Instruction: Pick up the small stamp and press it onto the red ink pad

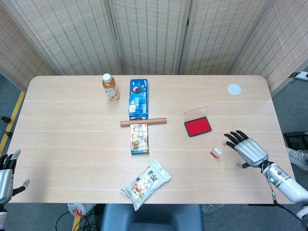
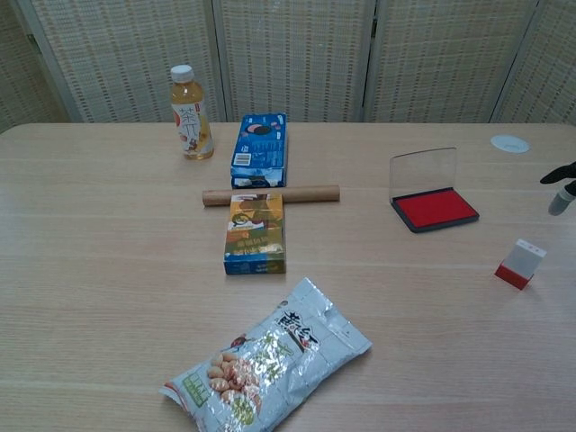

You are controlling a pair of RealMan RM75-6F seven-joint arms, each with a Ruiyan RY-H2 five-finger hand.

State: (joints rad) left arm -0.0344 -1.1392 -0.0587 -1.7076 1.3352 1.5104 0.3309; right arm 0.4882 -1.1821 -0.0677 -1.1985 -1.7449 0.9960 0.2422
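We are looking down at the wide wooden table (image 1: pixel 67 130), which is carrying everything here. Near its front edge a silver snack bag (image 1: pixel 146 184) of nuts is lying at a slant. Behind it, at mid-table, a yellow-and-blue box (image 1: pixel 139 138) is lying flat, its far end touching a brown rod (image 1: pixel 143 122) that is stretching crosswise. Just beyond the rod a blue biscuit box (image 1: pixel 138 98) is lying lengthwise, and to its left a tea bottle (image 1: pixel 110 87) is standing upright. Our right hand (image 1: pixel 247 149) is hovering over the table's right side, released, its fingers spread and holding nothing; in the chest view only dark fingertips (image 2: pixel 558 174) are showing at the right edge. Our left hand (image 1: pixel 6 174) is hanging off the table's front left corner, fingers apart, grasping nothing. The red ink pad (image 1: pixel 198 127) is sitting right of centre with its clear lid (image 1: pixel 195 114) standing open at the far side. A white disc (image 1: pixel 234 89) is lying near the far right corner. The small stamp (image 1: pixel 215 152), red at one end and white at the other, is resting on the table in front of the ink pad, apart from it, and just left of our right hand without touching it.
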